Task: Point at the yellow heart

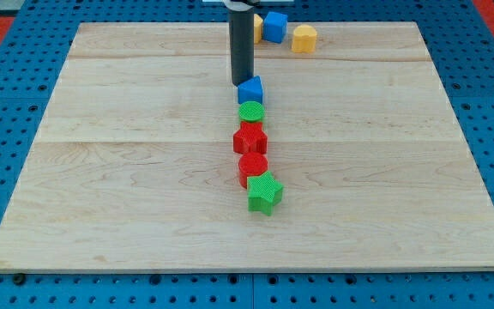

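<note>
My tip [242, 83] rests on the board just left of a blue block [251, 89], touching or nearly touching it. Two yellow blocks lie near the view's top edge. One yellow block [304, 38] stands free to the upper right of my tip. The other yellow block [257, 28] is mostly hidden behind the rod, next to a blue cube [274, 27]. I cannot tell which of the two is the heart. Both are well above my tip in the view.
Below the blue block a column runs down the middle of the board: a green round block [251, 112], a red star [250, 138], a red round block [253, 166] and a green star [264, 193]. The wooden board [101, 172] lies on a blue pegboard.
</note>
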You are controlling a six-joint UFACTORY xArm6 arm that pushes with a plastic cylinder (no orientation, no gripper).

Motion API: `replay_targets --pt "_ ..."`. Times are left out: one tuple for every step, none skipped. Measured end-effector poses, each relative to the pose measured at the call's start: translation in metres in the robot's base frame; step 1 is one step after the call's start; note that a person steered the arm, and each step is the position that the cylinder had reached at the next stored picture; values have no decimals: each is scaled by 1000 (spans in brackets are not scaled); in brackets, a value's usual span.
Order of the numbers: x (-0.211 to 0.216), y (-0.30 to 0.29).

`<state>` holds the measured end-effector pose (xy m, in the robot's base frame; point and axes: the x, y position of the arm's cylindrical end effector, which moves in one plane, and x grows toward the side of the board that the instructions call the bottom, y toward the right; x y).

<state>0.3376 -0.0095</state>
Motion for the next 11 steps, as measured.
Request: replay_targets --pt "9 0" --pt "-34 9" --pt "-46 62" --pt "-42 119" --pt "-42 184" --pt "-54 257" --pt "-103 294" --pt "-145 293" --pt "-147 288" --pt "-146 273" --pt "-146 183"
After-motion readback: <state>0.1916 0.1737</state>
